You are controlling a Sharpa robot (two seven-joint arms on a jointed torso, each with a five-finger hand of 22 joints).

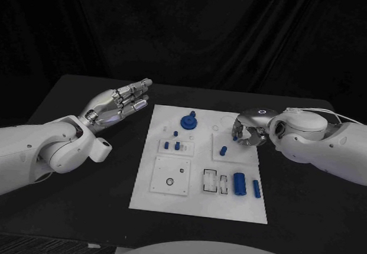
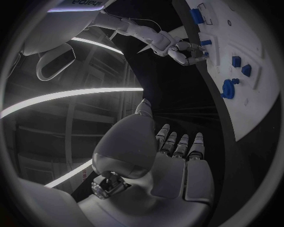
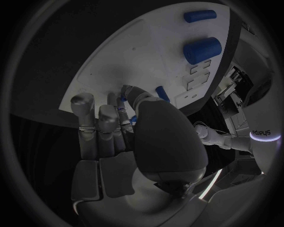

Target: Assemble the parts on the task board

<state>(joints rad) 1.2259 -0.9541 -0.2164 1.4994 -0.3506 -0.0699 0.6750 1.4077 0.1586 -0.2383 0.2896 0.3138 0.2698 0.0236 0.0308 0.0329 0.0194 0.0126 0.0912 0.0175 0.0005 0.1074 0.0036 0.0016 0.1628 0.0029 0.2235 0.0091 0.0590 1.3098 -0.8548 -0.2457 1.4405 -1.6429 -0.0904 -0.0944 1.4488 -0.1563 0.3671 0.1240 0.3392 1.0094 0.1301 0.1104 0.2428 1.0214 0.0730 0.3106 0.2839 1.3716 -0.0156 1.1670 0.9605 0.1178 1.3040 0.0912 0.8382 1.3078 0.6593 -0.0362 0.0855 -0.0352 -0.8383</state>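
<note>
The white task board [image 1: 196,205] lies in the middle of the black table. My right hand [image 1: 252,132] hovers over its far right part with fingers curled, and the fingertips [image 3: 125,94] pinch a small blue peg [image 3: 122,105]. Just beside them another blue peg [image 1: 224,150] stands in the board. A round blue knob [image 1: 189,123] stands near the far edge, with three short pegs [image 1: 172,144] nearer. A thick blue cylinder [image 1: 240,183] and a thinner one [image 1: 256,189] lie at the near right. My left hand [image 1: 121,104] is raised left of the board, fingers straight and apart, holding nothing.
Square plates with holes [image 1: 172,175] and rectangular slots [image 1: 213,181] occupy the board's near half. Bare black table [image 1: 74,213] surrounds the board on all sides, with a dark curtain behind it.
</note>
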